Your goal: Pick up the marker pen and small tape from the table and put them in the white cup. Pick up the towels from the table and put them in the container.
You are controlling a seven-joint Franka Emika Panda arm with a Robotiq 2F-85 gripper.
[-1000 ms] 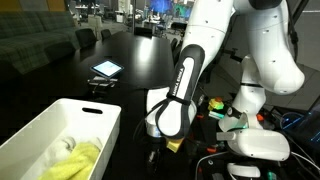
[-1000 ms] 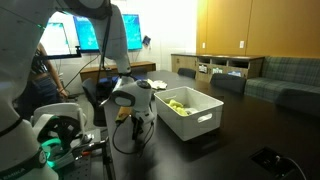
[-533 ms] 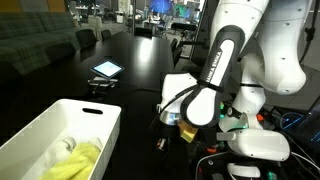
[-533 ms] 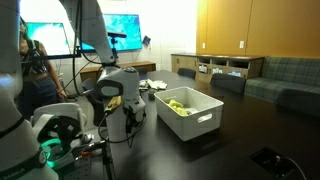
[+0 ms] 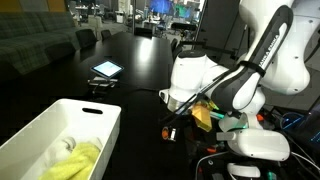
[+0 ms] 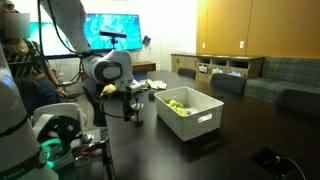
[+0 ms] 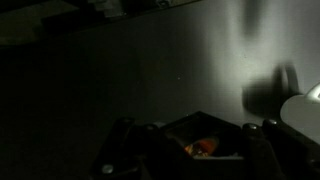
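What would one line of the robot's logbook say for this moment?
gripper: shut, above table, outside container | yellow-green towel: inside container | holding anything: cannot tell

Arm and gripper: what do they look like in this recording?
The arm has glossy white rounded shells, with a black band along the forearm link. A bulky white wrist housing carries the dark gripper below it. A thin black cable loops beside the wrist.

Lit tablet (image 5: 105,69) flat on dark bench (image 5: 140,60). Grey sofa (image 5: 35,40) beyond. Bright wall screen (image 6: 112,28), low shelf unit (image 6: 215,66) behind.
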